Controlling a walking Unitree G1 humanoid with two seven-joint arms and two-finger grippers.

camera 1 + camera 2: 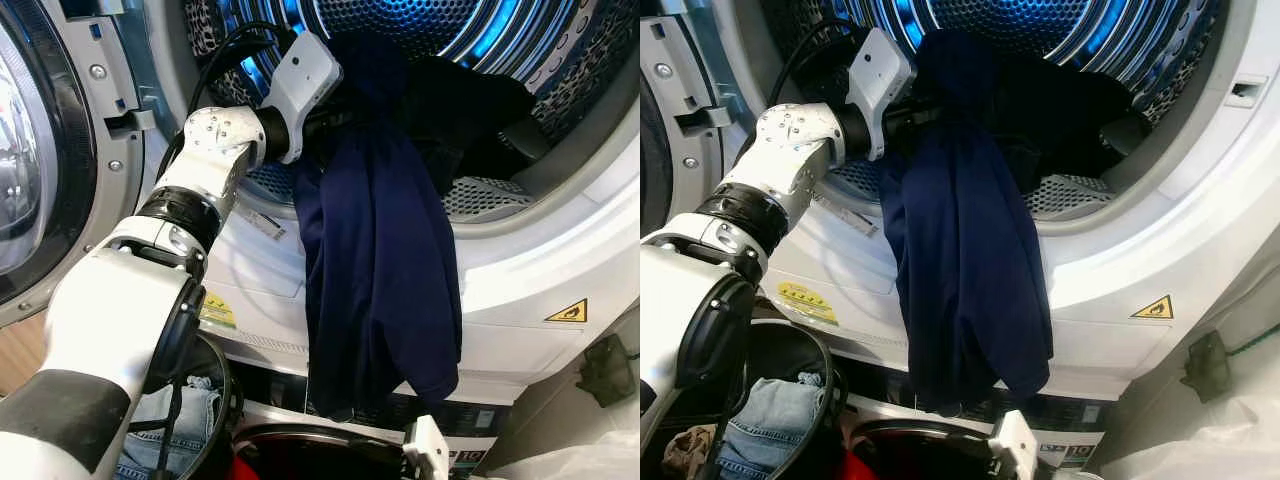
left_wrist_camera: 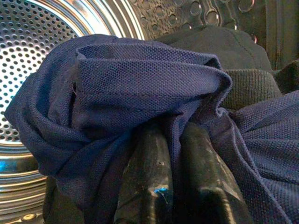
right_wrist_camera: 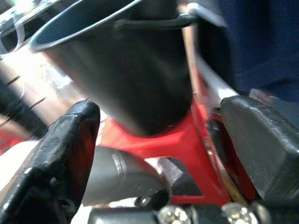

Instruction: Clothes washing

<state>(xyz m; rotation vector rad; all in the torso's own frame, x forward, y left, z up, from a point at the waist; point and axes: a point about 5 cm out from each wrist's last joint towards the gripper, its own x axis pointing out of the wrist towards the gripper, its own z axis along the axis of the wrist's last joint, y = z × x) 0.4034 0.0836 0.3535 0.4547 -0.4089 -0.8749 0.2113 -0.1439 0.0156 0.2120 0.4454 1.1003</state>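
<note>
Blue-lit, the perforated drum (image 1: 400, 25) of the washing machine (image 1: 540, 260) gapes wide. At its mouth the left gripper (image 2: 175, 158) is clenched on a navy shirt (image 1: 375, 260) that drapes over the rim and down the front. Low down, the right gripper (image 3: 159, 140) has its fingers spread apart

Home laundry corner, washing machine (image 1: 520, 270), jeans (image 1: 765, 415)

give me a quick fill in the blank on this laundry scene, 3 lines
1. The left pincer is shut on a ____ blue shirt.
2. Most of the shirt hangs outside, over the rim of the ____.
3. On the white front panel sits a yellow ____ warning sticker.

Missing words: navy; drum; triangular
</note>
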